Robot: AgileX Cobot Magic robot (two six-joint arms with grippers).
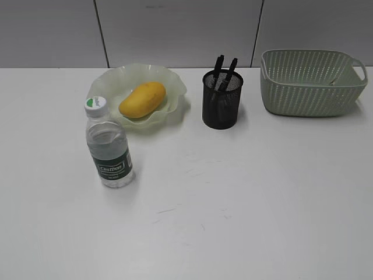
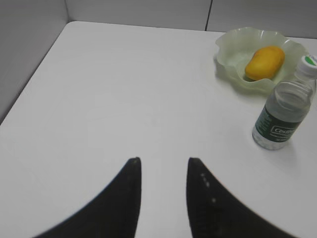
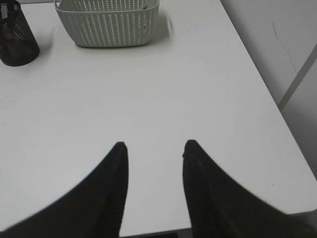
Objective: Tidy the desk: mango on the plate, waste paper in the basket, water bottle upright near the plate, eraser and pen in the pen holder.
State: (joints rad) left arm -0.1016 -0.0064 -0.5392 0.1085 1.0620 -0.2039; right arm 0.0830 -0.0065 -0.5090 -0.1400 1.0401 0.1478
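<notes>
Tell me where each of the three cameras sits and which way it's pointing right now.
Exterior: raised in front of the desk, slanting down toward the back wall; no arm shows.
Left wrist: above the desk's left part, facing the plate, mango and water bottle; left gripper open, empty.
Right wrist: above the right part, facing the basket and pen holder; right gripper open, empty.
Shared: each wrist view's objects reappear in the exterior view.

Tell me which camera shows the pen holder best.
The exterior view: the whole pen holder stands there, with dark pens sticking out. The right wrist view catches only part of it at its top left corner; the left wrist view misses it.
</notes>
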